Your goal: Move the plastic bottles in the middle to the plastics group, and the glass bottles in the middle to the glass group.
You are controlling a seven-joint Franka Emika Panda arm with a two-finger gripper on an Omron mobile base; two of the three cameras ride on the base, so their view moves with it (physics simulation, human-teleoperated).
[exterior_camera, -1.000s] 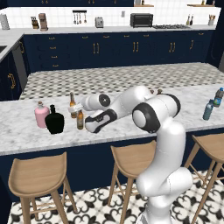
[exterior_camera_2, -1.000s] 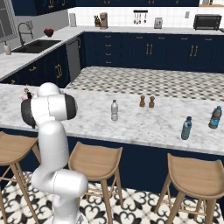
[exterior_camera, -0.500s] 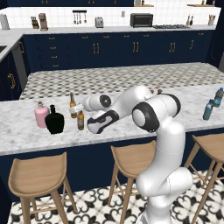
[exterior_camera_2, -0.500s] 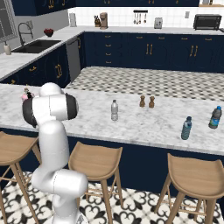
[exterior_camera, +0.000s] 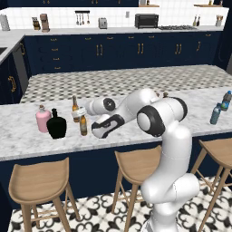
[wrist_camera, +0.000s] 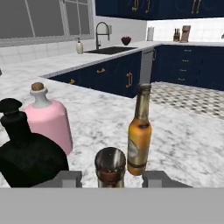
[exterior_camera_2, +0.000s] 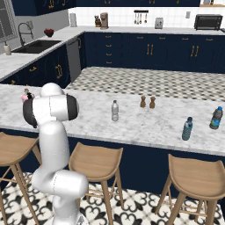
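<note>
My gripper (exterior_camera: 86, 121) (wrist_camera: 110, 178) is open, its fingers (wrist_camera: 70, 178) standing clear on either side of the neck of a slim brown beer bottle (exterior_camera: 83, 125) (wrist_camera: 110, 166) that stands upright on the marble counter. Just behind it is a second brown beer bottle (exterior_camera: 75, 108) (wrist_camera: 140, 133). To their left stand the squat black bottle (exterior_camera: 56, 124) (wrist_camera: 26, 153) and the pink bottle (exterior_camera: 43, 119) (wrist_camera: 48, 120), close together. The small pale grey plastic bottle (exterior_camera_2: 114, 110) stands alone mid-counter. Two blue-capped bottles (exterior_camera_2: 187, 128) (exterior_camera_2: 215, 117) stand at the far right.
Two small brown shakers (exterior_camera_2: 147, 102) stand behind the grey bottle. Wooden stools (exterior_camera: 38, 181) line the counter's near side. A sink (wrist_camera: 111, 50) and dark blue cabinets lie beyond the counter's left end.
</note>
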